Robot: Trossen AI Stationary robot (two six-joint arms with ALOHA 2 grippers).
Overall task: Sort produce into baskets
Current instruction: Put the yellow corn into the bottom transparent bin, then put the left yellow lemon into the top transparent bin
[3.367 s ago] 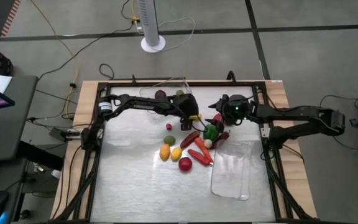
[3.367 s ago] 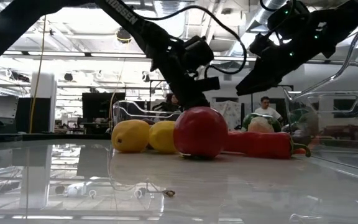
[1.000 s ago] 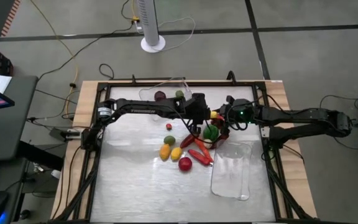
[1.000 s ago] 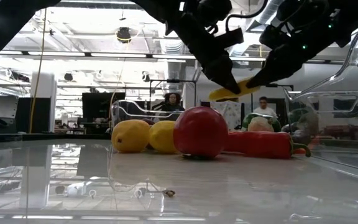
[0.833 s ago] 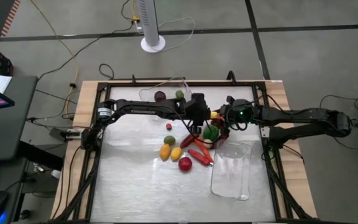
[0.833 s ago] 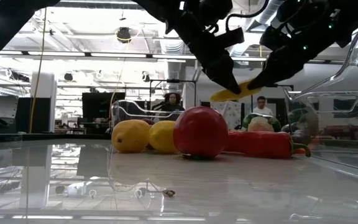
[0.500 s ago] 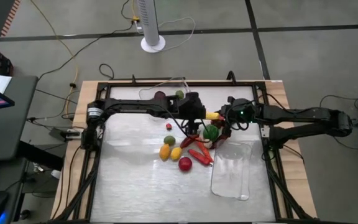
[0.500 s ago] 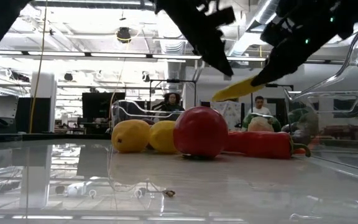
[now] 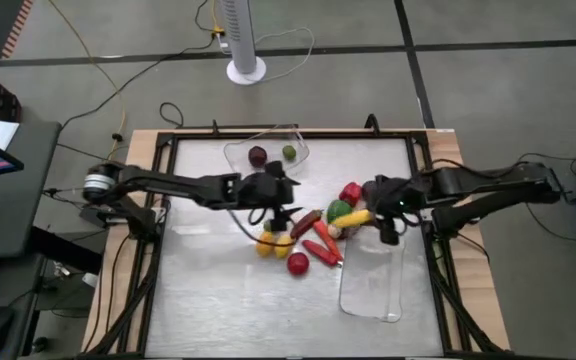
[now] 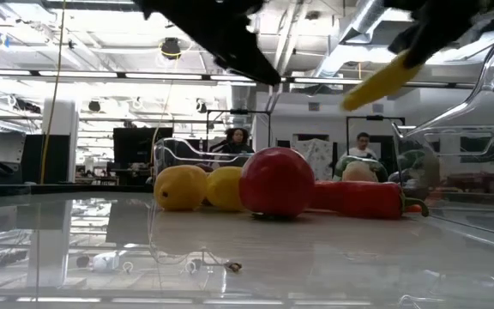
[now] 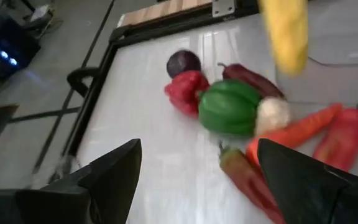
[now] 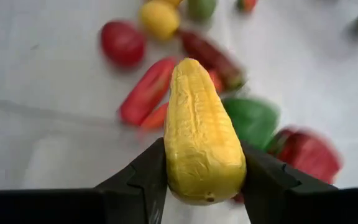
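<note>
The produce lies in a heap mid-table: green pepper (image 9: pixel 339 211), red pepper (image 9: pixel 350 192), carrot (image 9: pixel 322 249), red round piece (image 9: pixel 298 263), lemons (image 10: pixel 180 187). A yellow corn cob (image 9: pixel 356 216) hangs above the heap, with my right gripper (image 9: pixel 370 213) shut on it. My left gripper (image 9: pixel 283 207) is open over the yellow pieces at the heap's left, with nothing between its fingers (image 11: pixel 110 177). One clear basket (image 9: pixel 268 140) at the far edge holds a purple and a green piece. The other basket (image 9: pixel 373 285) stands near right. My right gripper pinches the corn cob's thick end (image 12: pixel 202 177) between its two fingers (image 12: pixel 146 171), one on each side. The fingers come from the table's right and lie along the cob, whose tip points away from them. The cob is lifted clear of the heap and tilted.
A black frame (image 9: pixel 153 250) borders the table. The near-left part of the tabletop (image 9: pixel 218 310) is bare. A white fan base (image 9: pixel 247 70) and cables lie on the floor beyond the far edge. People sit in the room behind (image 10: pixel 365 148).
Both grippers held the corn cob between them above the heap. My left gripper has let go of it and drawn away toward the table's left and near edge. My right gripper has carried the cob up and toward the near edge.
</note>
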